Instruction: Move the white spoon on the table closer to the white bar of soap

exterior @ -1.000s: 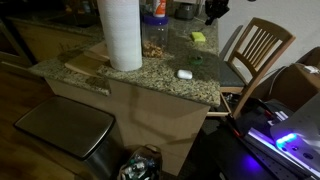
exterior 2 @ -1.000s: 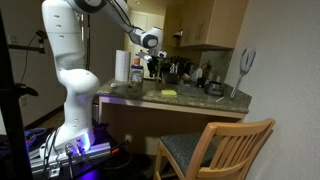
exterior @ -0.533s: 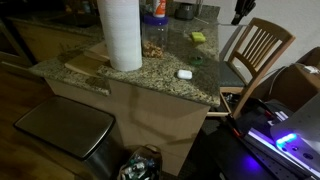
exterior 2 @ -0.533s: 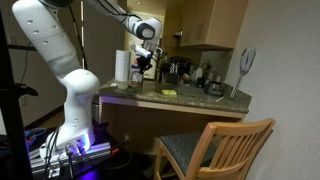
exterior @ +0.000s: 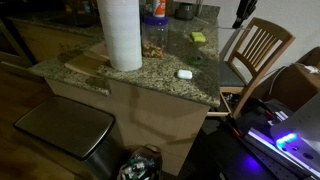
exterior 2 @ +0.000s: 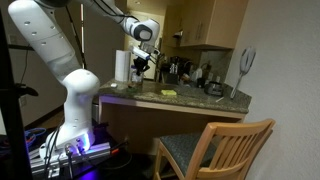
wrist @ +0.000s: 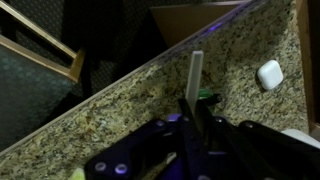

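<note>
In the wrist view my gripper [wrist: 192, 108] is shut on the white spoon [wrist: 195, 72], whose slim pale handle sticks out past the fingertips above the granite table [wrist: 120, 115]. The white bar of soap [wrist: 269, 73] lies on the table to the right of the spoon tip, apart from it. In an exterior view the soap [exterior: 179, 73] sits near the table's front edge [exterior: 150, 78], and my gripper [exterior: 240, 12] hangs high at the top right. In an exterior view my gripper [exterior 2: 143, 62] hovers above the counter [exterior 2: 190, 99]; the spoon cannot be made out there.
A tall paper towel roll [exterior: 121, 35], a wooden board [exterior: 88, 62], a jar [exterior: 154, 30] and a yellow-green sponge [exterior: 198, 37] stand on the table. A wooden chair [exterior: 258, 50] is at the table's end. A bin [exterior: 65, 130] stands on the floor.
Over the last second the arm swung across and rose above the table end. In the last half second it has moved a little more.
</note>
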Robot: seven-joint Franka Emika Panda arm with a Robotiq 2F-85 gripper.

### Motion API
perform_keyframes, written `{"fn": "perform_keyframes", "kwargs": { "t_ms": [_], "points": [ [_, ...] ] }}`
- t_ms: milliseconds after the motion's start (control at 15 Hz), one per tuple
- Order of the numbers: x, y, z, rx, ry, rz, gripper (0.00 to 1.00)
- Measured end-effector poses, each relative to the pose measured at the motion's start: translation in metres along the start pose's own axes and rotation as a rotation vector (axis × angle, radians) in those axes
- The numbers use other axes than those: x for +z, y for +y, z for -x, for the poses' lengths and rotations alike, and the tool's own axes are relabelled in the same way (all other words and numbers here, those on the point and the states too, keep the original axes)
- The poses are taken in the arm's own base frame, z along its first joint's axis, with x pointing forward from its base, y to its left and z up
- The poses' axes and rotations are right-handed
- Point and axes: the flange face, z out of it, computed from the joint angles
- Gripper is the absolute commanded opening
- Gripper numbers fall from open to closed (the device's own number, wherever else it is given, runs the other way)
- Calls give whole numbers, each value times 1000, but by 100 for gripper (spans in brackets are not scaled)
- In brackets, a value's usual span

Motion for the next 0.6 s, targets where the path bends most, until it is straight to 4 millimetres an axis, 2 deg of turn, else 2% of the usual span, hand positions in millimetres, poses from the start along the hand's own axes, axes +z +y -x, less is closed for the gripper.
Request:
{"fn": "perform_keyframes", "kwargs": {
  "t_ms": [133, 400, 533, 600],
  "points": [
    [6, -18, -4, -81, -10, -17, 3],
    [29, -88, -13, -277, -49, -67, 3],
    [47, -115, -15, -338, -90, -58, 3],
    [58, -124, -16, -354, -114, -49, 11]
  ]
}}
